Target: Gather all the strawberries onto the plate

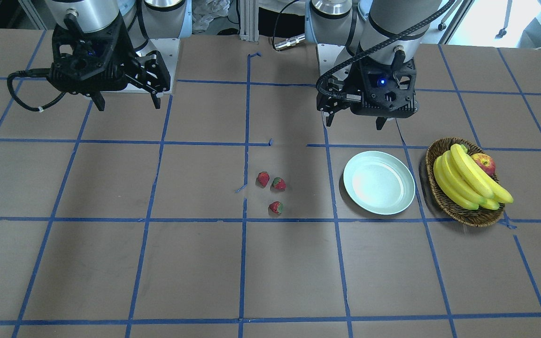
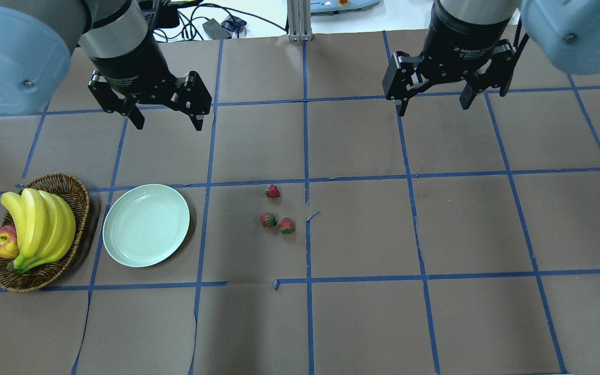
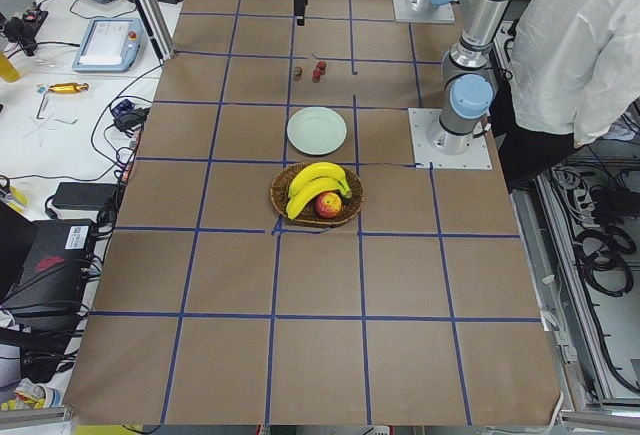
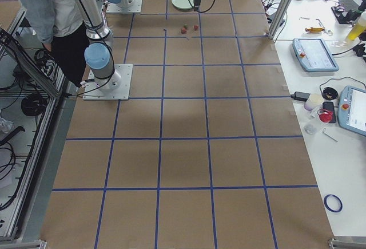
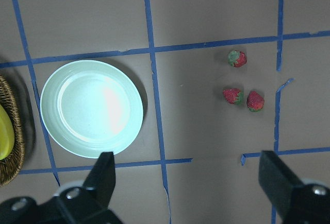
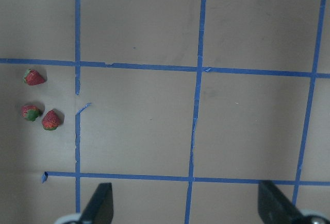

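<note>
Three small red strawberries lie on the table near its middle: one (image 2: 273,191) apart, two (image 2: 267,220) (image 2: 287,226) side by side. They also show in the front view (image 1: 263,179) (image 1: 278,183) (image 1: 275,207) and the left wrist view (image 5: 237,58). The pale mint plate (image 2: 146,225) (image 1: 379,182) is empty, left of the strawberries in the overhead view. My left gripper (image 2: 166,119) is open and empty, high above the table behind the plate. My right gripper (image 2: 433,102) is open and empty, high over the right half.
A brown wicker basket (image 2: 75,197) with bananas (image 2: 39,226) and an apple (image 2: 3,242) stands left of the plate. Blue tape lines grid the brown table. A person stands by the robot's base in the side views (image 3: 580,45).
</note>
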### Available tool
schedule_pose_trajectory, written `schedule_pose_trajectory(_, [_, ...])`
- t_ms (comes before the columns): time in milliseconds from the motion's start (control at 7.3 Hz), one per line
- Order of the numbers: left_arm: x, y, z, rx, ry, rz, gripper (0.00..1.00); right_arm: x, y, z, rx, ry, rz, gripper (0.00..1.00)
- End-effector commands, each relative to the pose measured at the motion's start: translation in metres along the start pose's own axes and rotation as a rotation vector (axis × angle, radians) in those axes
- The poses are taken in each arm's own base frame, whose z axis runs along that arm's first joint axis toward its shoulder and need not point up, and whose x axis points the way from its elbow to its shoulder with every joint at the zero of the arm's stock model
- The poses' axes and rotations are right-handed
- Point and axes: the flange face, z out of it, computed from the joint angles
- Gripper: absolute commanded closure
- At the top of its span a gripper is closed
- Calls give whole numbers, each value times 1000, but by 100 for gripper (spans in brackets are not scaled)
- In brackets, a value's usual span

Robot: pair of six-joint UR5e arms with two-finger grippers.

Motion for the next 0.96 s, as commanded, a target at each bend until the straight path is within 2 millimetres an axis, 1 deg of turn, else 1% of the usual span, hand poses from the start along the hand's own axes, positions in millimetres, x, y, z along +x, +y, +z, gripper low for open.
schedule_pose_trajectory(0, [1, 0, 1, -2, 0, -2, 0, 5, -5, -2, 34, -11, -13, 0])
schedule_pose_trajectory(274, [1, -1, 3, -6, 0, -4, 0, 7, -14, -1, 87, -7, -7, 0])
schedule_pose_trajectory(548, [1, -1, 3, -6, -2, -4, 0, 8, -14, -2, 86, -4, -5, 0])
schedule_pose_trajectory(685, [6, -3, 15, -34, 0, 7, 0, 7, -13, -1, 84, -6, -7, 0])
schedule_pose_trajectory(822, [25, 4, 50, -94, -6, 45, 0, 7, -14, 0, 80, -7, -8, 0])
